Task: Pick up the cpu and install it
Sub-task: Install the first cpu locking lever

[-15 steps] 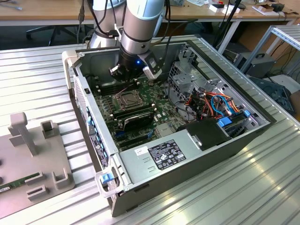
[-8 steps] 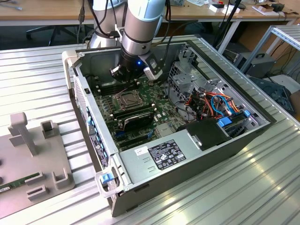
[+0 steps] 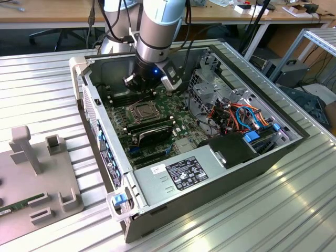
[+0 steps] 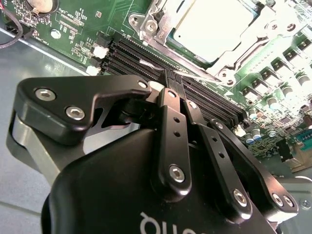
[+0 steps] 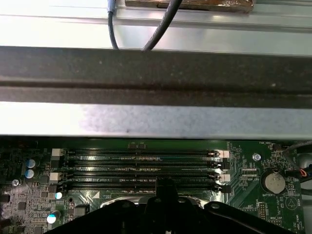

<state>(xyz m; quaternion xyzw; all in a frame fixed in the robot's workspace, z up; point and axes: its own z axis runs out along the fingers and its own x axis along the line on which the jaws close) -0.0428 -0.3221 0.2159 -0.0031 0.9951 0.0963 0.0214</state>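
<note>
The matte black hand hangs with its fingers pressed together over the empty memory slots. The cpu, flat with a dull silver face, sits inside the metal-framed socket on the green motherboard in the open computer case.

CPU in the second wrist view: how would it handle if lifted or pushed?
The cpu looks thin, flat and metal-faced, so it is probably stiff and light. That smooth face may be slippery. It lies flat inside the socket frame, so a sideways push likely would not shift it.
</note>
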